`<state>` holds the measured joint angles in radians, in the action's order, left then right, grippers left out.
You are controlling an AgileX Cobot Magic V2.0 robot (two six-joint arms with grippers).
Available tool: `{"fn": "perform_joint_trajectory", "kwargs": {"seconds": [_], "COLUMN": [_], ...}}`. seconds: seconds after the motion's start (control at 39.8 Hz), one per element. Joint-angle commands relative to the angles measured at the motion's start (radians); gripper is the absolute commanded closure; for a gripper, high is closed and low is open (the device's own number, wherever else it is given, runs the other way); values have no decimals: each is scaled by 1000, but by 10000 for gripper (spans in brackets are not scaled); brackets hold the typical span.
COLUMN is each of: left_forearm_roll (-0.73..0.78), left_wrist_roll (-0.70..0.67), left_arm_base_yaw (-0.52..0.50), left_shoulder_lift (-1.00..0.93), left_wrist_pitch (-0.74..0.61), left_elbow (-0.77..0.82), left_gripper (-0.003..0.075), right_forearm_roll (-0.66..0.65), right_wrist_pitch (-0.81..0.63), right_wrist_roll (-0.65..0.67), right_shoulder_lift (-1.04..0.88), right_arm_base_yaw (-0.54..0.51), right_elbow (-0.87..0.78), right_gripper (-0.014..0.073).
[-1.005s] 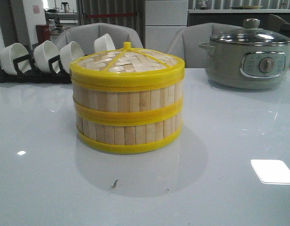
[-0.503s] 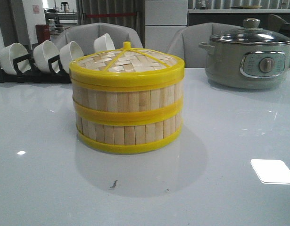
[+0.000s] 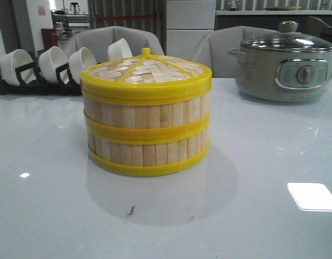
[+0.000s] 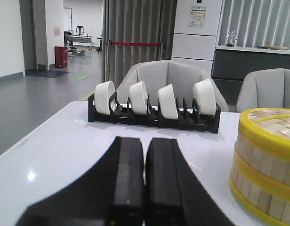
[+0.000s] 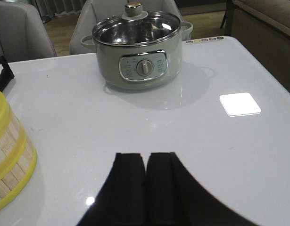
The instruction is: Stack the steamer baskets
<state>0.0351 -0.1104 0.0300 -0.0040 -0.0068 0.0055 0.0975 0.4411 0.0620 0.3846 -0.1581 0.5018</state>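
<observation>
We see a white glossy bench [image 3: 273, 162] filling most of the front view, with grey chairs [image 3: 114, 40] behind its far edge. A bright window glare patch [image 3: 312, 196] sits on the bench at front right.

Next in size: the steamer baskets [image 3: 147, 132], two stacked one on the other, upright, in the middle of the bench. Pale bamboo slats, yellow rims at bottom, middle and top. The lid [image 3: 146, 73] sits flush on the upper one, woven top, yellow rim, small yellow knob in the centre. Stack looks aligned, no visible offset between tiers.

Grey-green electric pot [image 3: 284, 62] stands at back right, well apart from the stack, glass cover on, round dial on its front panel.

Black rack [image 3: 36, 81] at back left holds four white bowls [image 3: 52, 62] on edge, in a row. The rightmost bowl is partly hidden behind the lid in the front view; the left wrist view shows all four.

Left gripper [image 4: 145, 183]: jaws closed together, only a thin seam between them, nothing held. It sits low over the bench, pointing at the rack, with the stack off to one side and not touching.

Right gripper [image 5: 145, 188]: jaws likewise pressed together, empty, pointing toward the pot, with the stack's edge at the border of that view, apart from the jaws.

Neither arm shows in the front view.
</observation>
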Motion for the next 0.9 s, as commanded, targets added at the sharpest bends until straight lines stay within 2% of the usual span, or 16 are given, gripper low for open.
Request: {"fn": "perform_joint_trajectory", "kwargs": {"seconds": [0.0,0.18,0.35,0.88], "left_forearm_roll": [-22,-12,-13,-13], "left_wrist_roll": [51,69,69,69], "left_arm_base_yaw": [-3,-3,-3,-3], "left_shoulder_lift": [-15,-15,-15,-15], "left_wrist_pitch": [-94,-88,-9,-6], "left_elbow": [3,3,3,3], "left_gripper": [635,635,635,635], "right_forearm_roll": [5,5,5,5], "right_wrist_pitch": [-82,-82,-82,-82], "right_wrist_roll": [-11,-11,-11,-11], "right_shoulder_lift": [10,10,10,10], "right_arm_base_yaw": [-6,-6,-6,-6], "right_elbow": [26,26,26,26], "right_gripper": [538,538,538,538]}}
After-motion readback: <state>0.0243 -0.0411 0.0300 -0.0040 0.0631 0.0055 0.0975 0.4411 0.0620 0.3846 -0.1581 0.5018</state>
